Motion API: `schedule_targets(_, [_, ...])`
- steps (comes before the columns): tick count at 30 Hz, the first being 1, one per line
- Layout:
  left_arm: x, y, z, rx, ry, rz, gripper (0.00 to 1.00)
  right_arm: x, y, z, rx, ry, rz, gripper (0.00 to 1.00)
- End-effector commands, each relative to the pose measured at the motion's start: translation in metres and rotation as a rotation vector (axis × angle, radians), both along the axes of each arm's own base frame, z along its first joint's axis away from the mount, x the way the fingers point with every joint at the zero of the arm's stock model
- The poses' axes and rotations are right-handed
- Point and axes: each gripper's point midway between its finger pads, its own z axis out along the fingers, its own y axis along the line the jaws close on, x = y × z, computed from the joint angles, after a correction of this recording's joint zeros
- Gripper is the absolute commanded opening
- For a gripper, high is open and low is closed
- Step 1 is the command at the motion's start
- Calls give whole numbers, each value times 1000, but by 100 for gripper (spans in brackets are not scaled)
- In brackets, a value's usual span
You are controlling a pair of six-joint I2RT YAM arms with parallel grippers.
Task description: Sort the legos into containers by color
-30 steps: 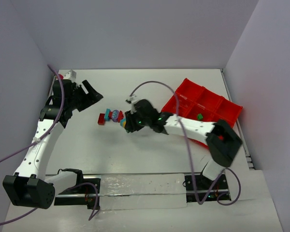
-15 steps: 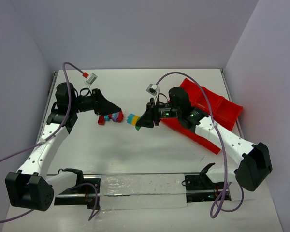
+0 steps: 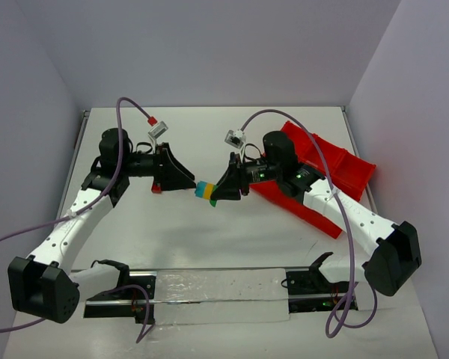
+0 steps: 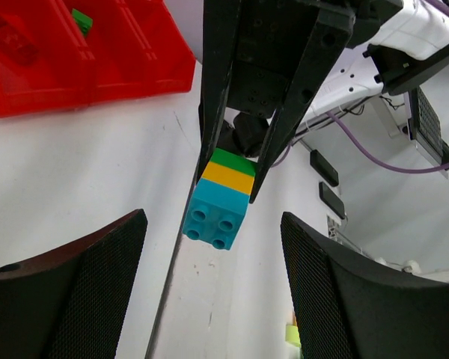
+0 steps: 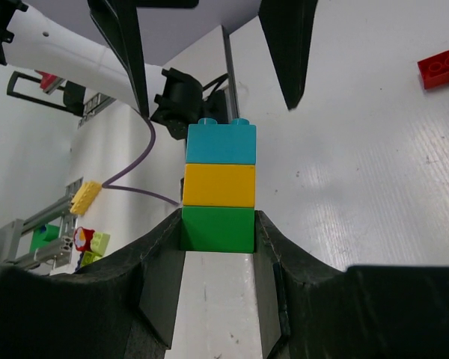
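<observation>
Left pincer has swung in from the loose pieces since half a second ago and now faces the right pincer nose to nose above the tabletop; the right arm has barely shifted. The right pincer is clamped on the green brick, the base of a three-brick stack held in the air, with the yellow brick in the middle and the teal brick outermost. The left pincer is spread wide, its jaws flanking the teal brick without touching it. Red tray lies behind the right arm. Judged step: pulling the teal brick off. Seat the jaws on its flat sides only, clear of the yellow, then peel by tilting rather than tugging straight. The right grip must not slacken.
</observation>
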Motion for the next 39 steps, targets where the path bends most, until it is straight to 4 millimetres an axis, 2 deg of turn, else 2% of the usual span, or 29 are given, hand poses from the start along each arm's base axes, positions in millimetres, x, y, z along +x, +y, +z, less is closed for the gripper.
schedule_targets(1, [-10,-11,9,-13,-66,-91,80,1,2,29,64,-65,33,4])
schedule_targets(9, [-19,-35,-4,14,-41,-172,80,1,4,33,75,-59,53,4])
schedule_targets(14, [-21,-42,-2,2,-38,-199,69,2,4,31,69,-55,55,4])
schedule_targets(17, [-25,-46,-4,3,-35,-221,58,3,5,28,64,-49,55,4])
schedule_targets(20, [-25,-47,-6,7,-29,-224,38,3,6,25,60,-42,56,4])
schedule_targets(23, [-25,-47,-6,9,-35,-223,3,5,5,22,54,-40,51,4])
schedule_targets(24, [-26,-46,-8,15,-34,-221,0,6,4,20,51,-37,44,4])
schedule_targets(28, [-23,-45,-5,27,-69,-189,0,12,-2,11,33,-20,15,4])
schedule_targets(34, [-20,-32,2,18,-106,-149,0,27,-31,-12,-12,10,-89,4])
schedule_targets(39, [-14,-18,11,-10,-130,-123,0,41,-46,-29,-57,40,-158,3])
